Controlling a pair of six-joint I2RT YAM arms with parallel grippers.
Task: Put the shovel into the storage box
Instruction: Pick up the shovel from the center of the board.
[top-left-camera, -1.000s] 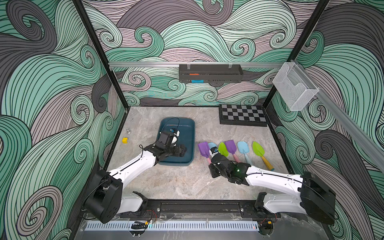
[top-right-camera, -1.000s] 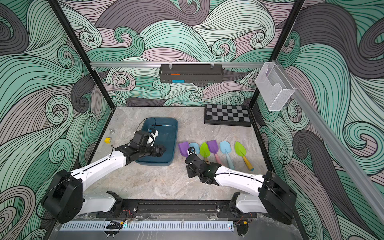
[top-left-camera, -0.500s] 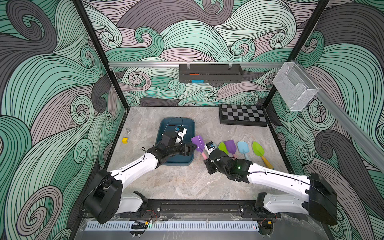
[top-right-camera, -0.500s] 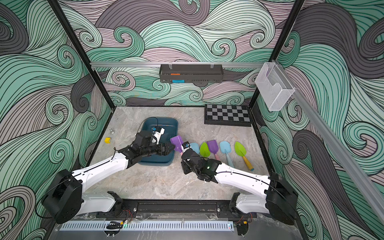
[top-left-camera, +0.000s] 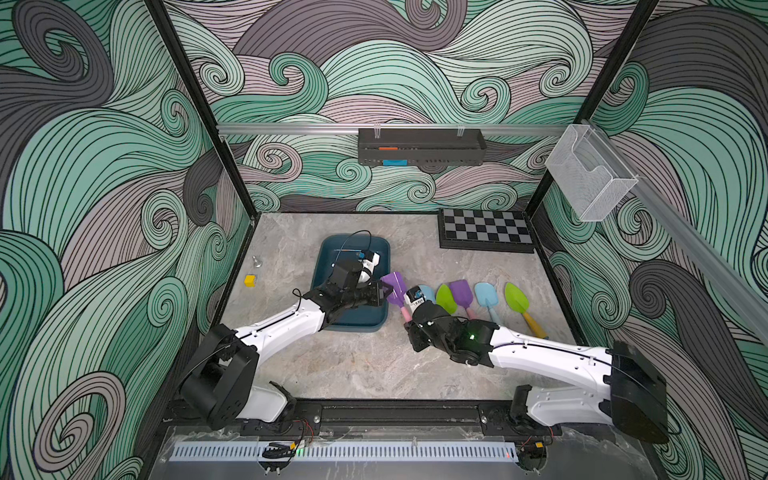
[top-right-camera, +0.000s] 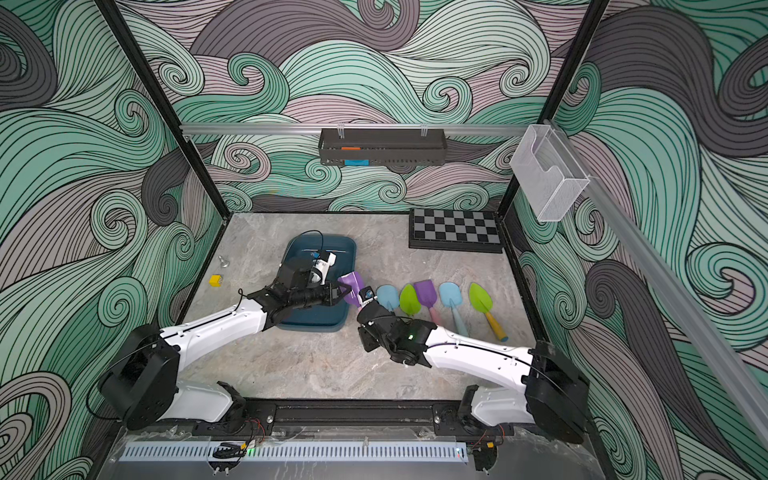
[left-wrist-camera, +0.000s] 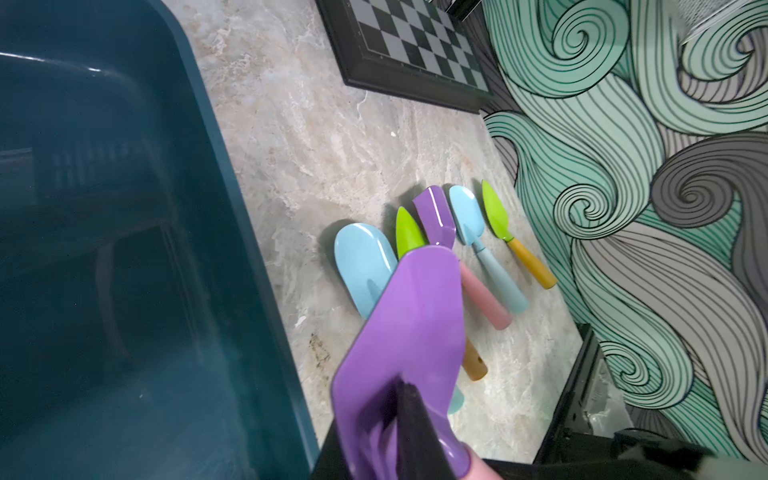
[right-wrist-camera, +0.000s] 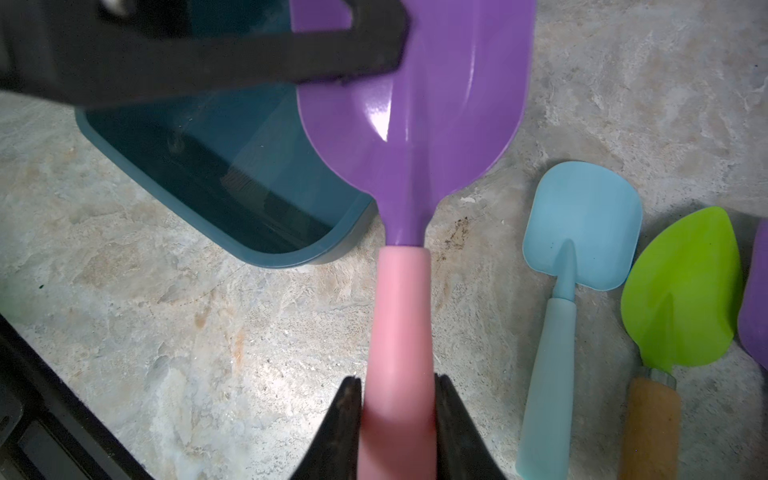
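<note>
Toy shovel (right-wrist-camera: 415, 124): glossy purple blade, rounded and scooped, with a ridge down the middle, set on a plain pink handle. Held off the table (top-left-camera: 365, 365) at both ends. Pinched at the pink handle by the right gripper (right-wrist-camera: 398, 399), jaws clamped tight on either side. Gripped at the blade's far edge by the left gripper (top-left-camera: 383, 293), one black finger laid across the scooped face, closed on the plastic.

Hanging with the blade partly over the right-hand long rim of the storage box (top-left-camera: 355, 328), near its front corner. Handle out past the rim, above bare marble. Not yet inside the box.

Dark teal tub, rounded corners, rolled rim, shallow walls. Open teal floor showing in the far half. Front half crossed from above by the left arm (top-left-camera: 286, 324) in both top views.

Just right of the held handle, a row of five more shovels (top-left-camera: 461, 291) flat on the table, blades toward the back wall. Nearest of them a light blue one (top-left-camera: 427, 292), close beside the right gripper. Open marble behind the row up to the chessboard (top-left-camera: 486, 230) in the back right corner. Wide open stretch in front of box and row, down to the front rail (top-left-camera: 395, 411). Left of the box, a small yellow block (top-left-camera: 249, 280), well apart.
</note>
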